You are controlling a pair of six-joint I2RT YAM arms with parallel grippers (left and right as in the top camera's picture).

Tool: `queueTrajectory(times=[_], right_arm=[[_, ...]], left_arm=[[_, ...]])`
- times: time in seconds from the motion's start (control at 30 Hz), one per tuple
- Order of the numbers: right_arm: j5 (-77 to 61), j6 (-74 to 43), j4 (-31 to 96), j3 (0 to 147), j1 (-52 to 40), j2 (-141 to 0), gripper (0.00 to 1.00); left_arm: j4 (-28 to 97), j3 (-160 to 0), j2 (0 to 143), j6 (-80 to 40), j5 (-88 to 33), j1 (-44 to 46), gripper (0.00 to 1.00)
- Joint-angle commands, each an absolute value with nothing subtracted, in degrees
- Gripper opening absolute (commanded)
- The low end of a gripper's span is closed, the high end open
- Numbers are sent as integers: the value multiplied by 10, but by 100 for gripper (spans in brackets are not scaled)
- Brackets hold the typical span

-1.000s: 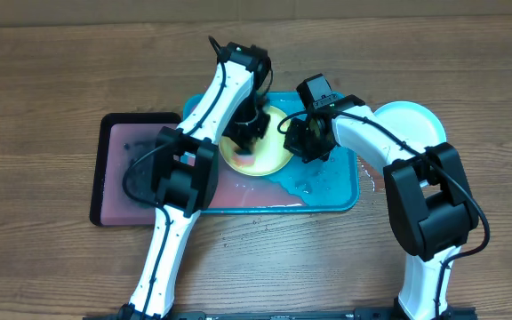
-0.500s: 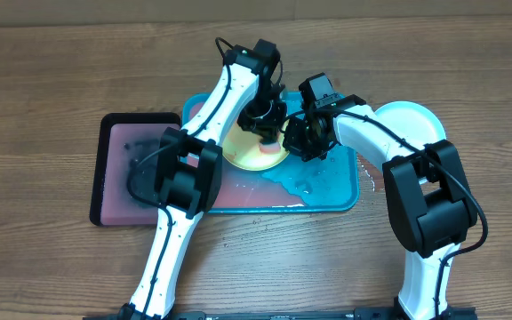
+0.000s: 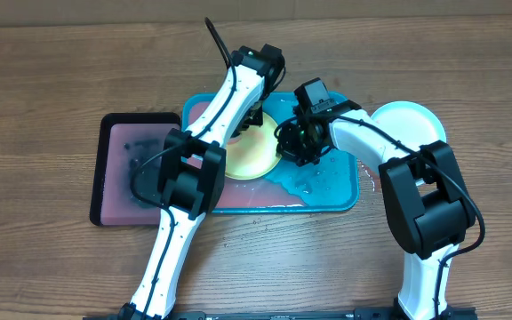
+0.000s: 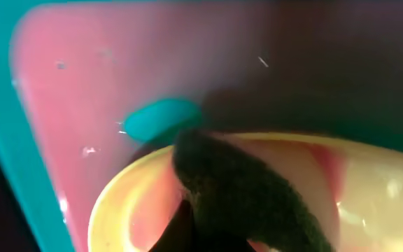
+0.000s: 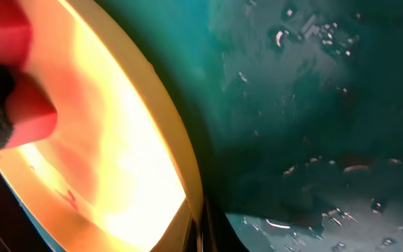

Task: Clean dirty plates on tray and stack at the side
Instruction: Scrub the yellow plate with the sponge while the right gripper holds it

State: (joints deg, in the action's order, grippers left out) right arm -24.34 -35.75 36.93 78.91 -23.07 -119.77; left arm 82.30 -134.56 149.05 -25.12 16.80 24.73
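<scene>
While the outstretched left gripper [image 3: 257, 118] clamps a dark sponge [image 4: 250, 196], the bent right gripper [image 3: 285, 142] pinches the rim of one lime-green plate [image 3: 249, 158]; one light-blue plate [image 3: 413, 120] sits apart.

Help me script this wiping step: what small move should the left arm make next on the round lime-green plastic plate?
Probably drag the dark scrubbing sponge across the lime-green plate toward its centre. The left gripper is shut on the sponge at the plate's rim, red smears show inside the plate, and the right gripper pinches the rim, steadying it on the rectangular teal-blue plastic tray.
</scene>
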Motion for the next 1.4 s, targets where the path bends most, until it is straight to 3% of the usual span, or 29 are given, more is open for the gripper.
queueTrajectory(times=[0.0, 0.1, 0.17, 0.5, 0.67, 0.9, 1.17, 1.37], right_arm=[[-252, -347, 368, 772, -231, -1197, 4], [-256, -347, 362, 772, -229, -1197, 4], [-258, -350, 360, 772, -227, -1197, 4], [-258, -351, 362, 772, -223, -1197, 4], [-258, -351, 364, 772, -223, -1197, 4], [-258, -351, 365, 772, -223, -1197, 4], [-249, -351, 365, 772, -224, -1197, 4], [-249, -351, 364, 772, -224, -1197, 4]], left_arm=[[844, -1332, 1525, -20, -105, 235, 4], [900, -1332, 1525, 109, -247, 238, 4], [930, -1332, 1525, 146, -260, 245, 4], [895, -1332, 1525, 187, -342, 270, 4], [796, -1332, 1525, 18, -255, 254, 4], [732, -1338, 1524, -210, 34, 221, 4], [808, -1342, 1525, -352, 320, 214, 4], [883, -1342, 1525, -355, 325, 214, 4]])
